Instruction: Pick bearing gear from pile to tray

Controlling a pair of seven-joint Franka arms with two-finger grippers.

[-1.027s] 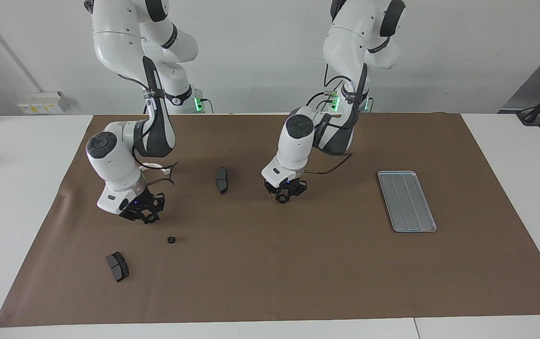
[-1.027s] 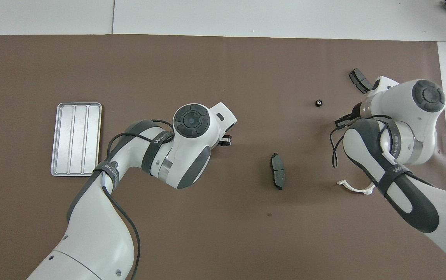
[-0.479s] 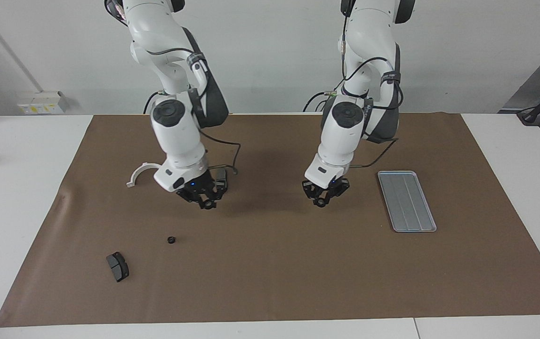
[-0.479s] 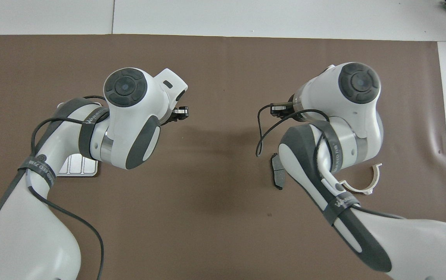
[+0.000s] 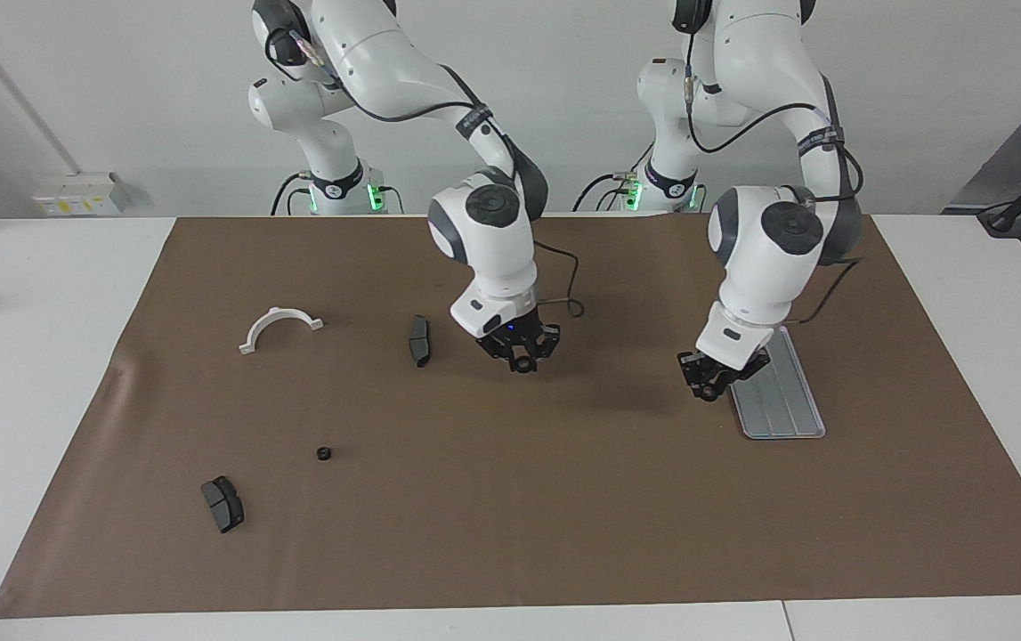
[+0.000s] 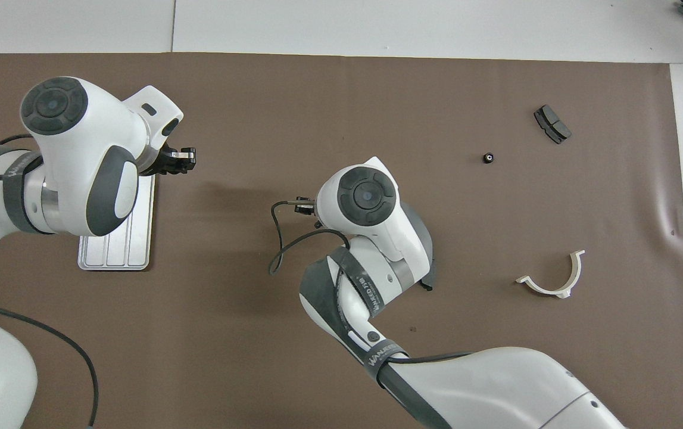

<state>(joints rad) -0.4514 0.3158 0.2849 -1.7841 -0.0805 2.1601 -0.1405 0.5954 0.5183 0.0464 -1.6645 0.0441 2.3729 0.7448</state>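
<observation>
Bearing gear, in the facing view, lies on the desk toward the right arm's end, well apart from the tray, so transfer appears pending; in the overhead view, left gripper and right gripper hover, jaws partly open.

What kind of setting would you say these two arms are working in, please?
Probably a robotics lab bench: a brown mat covers a white table, with loose mechanical parts such as a brake-style pad and a white half-ring bracket scattered beside a metal tray.
</observation>
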